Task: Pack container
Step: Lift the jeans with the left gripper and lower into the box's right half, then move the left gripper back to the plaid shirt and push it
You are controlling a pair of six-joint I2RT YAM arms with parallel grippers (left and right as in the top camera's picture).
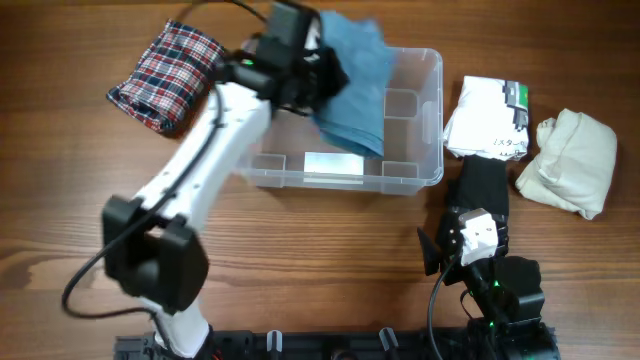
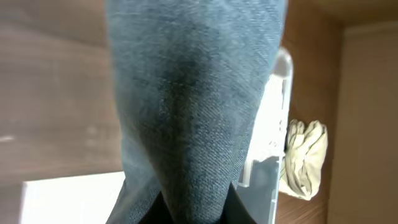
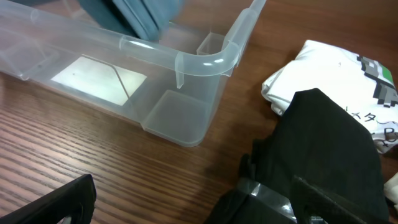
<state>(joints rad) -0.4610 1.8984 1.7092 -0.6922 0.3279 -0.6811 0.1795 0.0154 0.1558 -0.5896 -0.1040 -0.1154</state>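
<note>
The clear plastic container (image 1: pixel 425 120) stands at the table's middle back, with a white label (image 1: pixel 335 165) on its base. My left gripper (image 1: pixel 312 82) is shut on a blue denim cloth (image 1: pixel 352 95) and holds it hanging over the container's middle. In the left wrist view the denim (image 2: pixel 193 93) fills the middle of the frame and the jaw tips show at the bottom edge. My right gripper (image 1: pixel 455 228) is open and low over the table, just right of the container's near right corner (image 3: pixel 205 62). Its gap (image 3: pixel 165 199) is empty. A black cloth (image 3: pixel 329 143) lies against its right finger.
A plaid cloth (image 1: pixel 165 75) lies at the back left. Right of the container lie a folded white printed shirt (image 1: pixel 488 120), the black cloth (image 1: pixel 482 185) and a cream cloth (image 1: pixel 570 160), which also shows in the left wrist view (image 2: pixel 305 158).
</note>
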